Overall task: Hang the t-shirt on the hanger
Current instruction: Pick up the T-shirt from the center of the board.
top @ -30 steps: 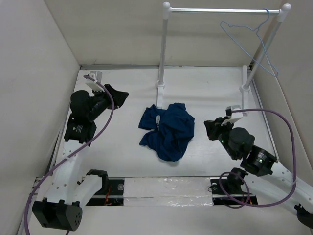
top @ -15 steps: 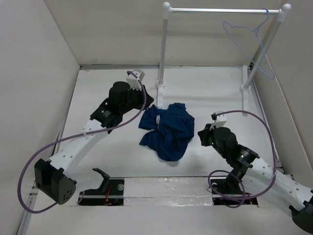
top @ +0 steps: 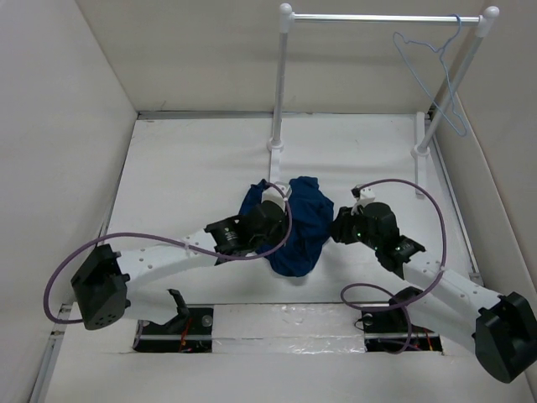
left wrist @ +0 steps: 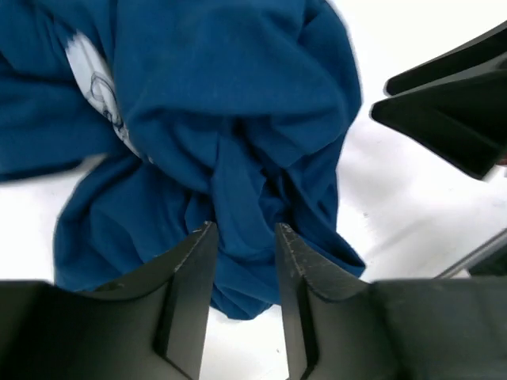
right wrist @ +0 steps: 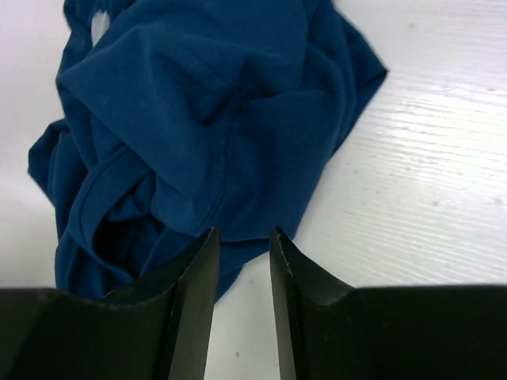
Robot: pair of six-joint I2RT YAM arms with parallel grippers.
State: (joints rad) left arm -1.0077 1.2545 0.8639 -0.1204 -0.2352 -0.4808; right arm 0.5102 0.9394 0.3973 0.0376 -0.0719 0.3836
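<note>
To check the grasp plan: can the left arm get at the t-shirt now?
Probably yes: the left gripper is open over the t-shirt, with fabric showing between the jaws and nothing blocking.

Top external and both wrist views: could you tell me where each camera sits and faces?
Top external: above, behind left arm and right arm, looking down on both.
Left wrist: on left arm, facing t-shirt; own jaws below, right arm's jaws opposite.
Right wrist: on right arm, facing t-shirt's edge; own jaws below.
Shared: t-shirt.
</note>
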